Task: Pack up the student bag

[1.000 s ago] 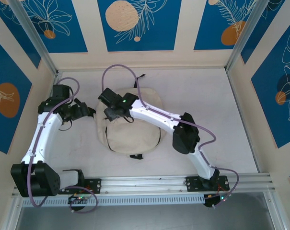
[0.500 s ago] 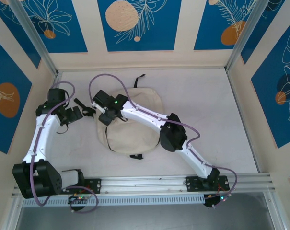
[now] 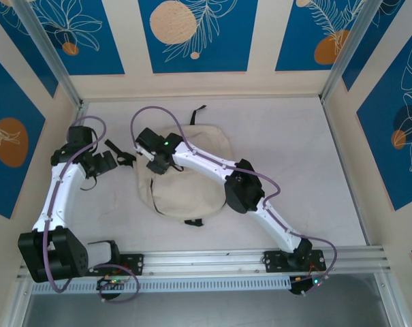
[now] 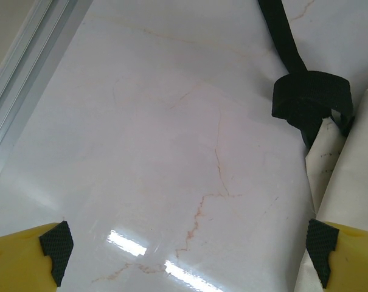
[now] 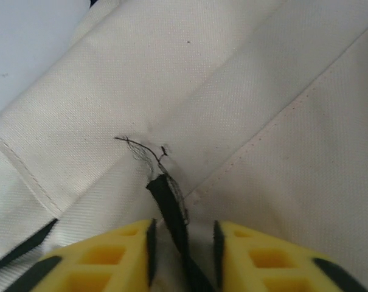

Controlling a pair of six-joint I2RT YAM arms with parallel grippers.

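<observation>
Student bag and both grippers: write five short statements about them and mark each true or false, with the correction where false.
1. The left gripper is wide open above bare table. True.
2. Over the student bag, a frayed black strip runs between the jaws of the right gripper. True.
3. The right gripper hangs over bare table, away from the student bag. False: it is close above the bag's cream cloth.
4. The left gripper holds the black strap. False: the black strap lies on the table ahead of it, untouched.
5. The student bag stands upright. False: it lies flat on the table.
</observation>
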